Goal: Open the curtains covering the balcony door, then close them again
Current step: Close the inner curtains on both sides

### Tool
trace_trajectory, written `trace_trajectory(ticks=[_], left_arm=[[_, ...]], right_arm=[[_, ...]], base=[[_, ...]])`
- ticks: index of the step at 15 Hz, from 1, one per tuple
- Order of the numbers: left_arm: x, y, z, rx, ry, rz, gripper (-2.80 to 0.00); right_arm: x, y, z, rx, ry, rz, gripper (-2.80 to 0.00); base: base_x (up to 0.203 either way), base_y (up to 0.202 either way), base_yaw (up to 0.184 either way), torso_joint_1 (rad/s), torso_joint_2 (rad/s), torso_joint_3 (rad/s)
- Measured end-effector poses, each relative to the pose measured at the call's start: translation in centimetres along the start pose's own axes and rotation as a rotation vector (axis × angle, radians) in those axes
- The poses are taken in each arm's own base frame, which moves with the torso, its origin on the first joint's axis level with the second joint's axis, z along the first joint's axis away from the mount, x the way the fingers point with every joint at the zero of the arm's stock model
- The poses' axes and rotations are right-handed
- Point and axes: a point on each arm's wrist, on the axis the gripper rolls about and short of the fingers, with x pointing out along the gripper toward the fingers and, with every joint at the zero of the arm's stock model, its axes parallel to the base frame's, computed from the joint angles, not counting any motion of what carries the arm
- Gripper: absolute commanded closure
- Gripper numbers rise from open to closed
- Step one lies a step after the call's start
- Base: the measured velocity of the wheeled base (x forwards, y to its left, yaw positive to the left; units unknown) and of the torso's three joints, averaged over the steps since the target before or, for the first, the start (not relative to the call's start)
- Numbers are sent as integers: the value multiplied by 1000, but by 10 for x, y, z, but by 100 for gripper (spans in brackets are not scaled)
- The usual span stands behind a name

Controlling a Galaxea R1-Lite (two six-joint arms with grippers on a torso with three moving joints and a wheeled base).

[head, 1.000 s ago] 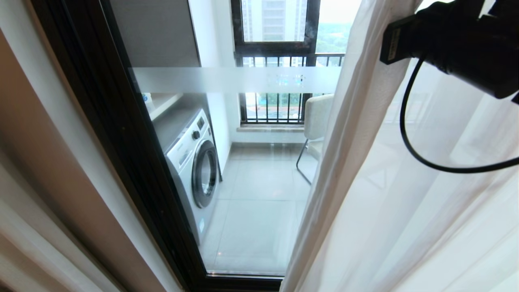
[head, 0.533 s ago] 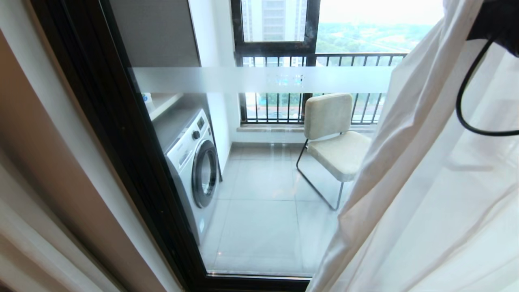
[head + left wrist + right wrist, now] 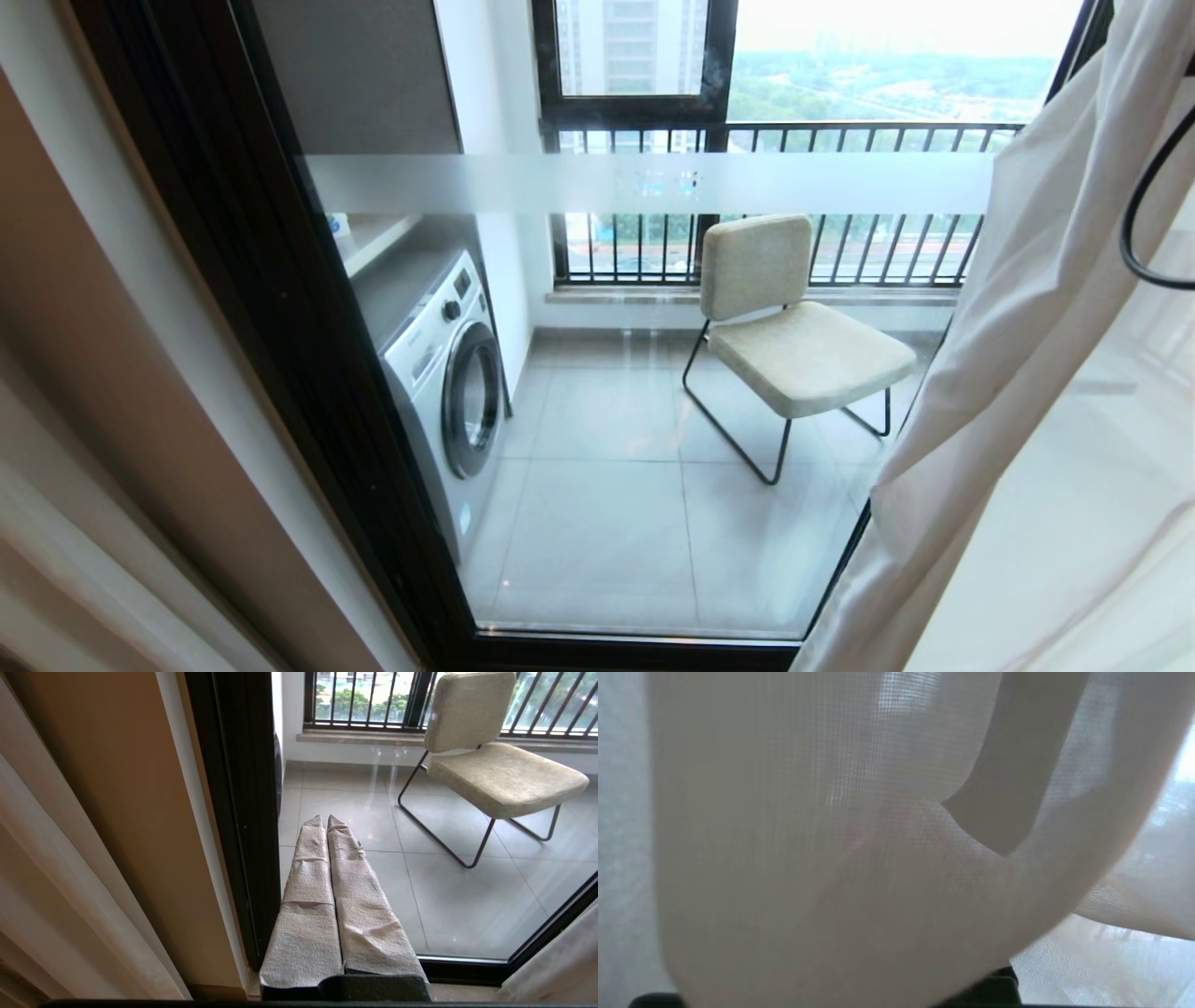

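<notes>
A high-rise flat, at the threshold of its balcony. Through the balcony door [image 3: 597, 392] stands a front-loading washing machine [image 3: 448, 383], a padded chair [image 3: 794, 327] on a grey tiled floor [image 3: 607, 523] and a barred railing [image 3: 840, 252], with tower blocks and treetops beyond (far below). White sheer curtains [image 3: 1046, 467] hang inside.

Bare balcony door [image 3: 616, 485] glass blocks forward passage; sheer curtain [image 3: 1046, 448] hangs at right

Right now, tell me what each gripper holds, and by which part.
The left gripper is shut on nothing, parked by the door frame. The right gripper is buried in the white sheer curtain; whether it grips the fabric, and where, cannot be told.
</notes>
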Motion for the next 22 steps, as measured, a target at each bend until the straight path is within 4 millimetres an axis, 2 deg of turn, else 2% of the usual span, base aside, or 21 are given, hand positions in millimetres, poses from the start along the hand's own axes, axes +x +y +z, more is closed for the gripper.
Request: trace_trajectory(ticks=[8, 9, 14, 17, 22], left_arm=[[0, 0, 0, 0, 0, 0, 0], [0, 0, 0, 0, 0, 0, 0], [0, 0, 0, 0, 0, 0, 0], [0, 0, 0, 0, 0, 0, 0], [0, 0, 0, 0, 0, 0, 0]], right_arm=[[-7, -7, 1, 9, 11, -15, 0], [-8, -7, 0, 6, 16, -16, -280], [-14, -9, 4, 31, 5, -15, -280], [-27, -11, 5, 32, 20, -10, -280], [-73, -18, 0, 23, 62, -4, -280]], base=[[0, 0, 0, 0, 0, 0], [0, 0, 0, 0, 0, 0], [0, 0, 0, 0, 0, 0], [0, 0, 0, 0, 0, 0], [0, 0, 0, 0, 0, 0]])
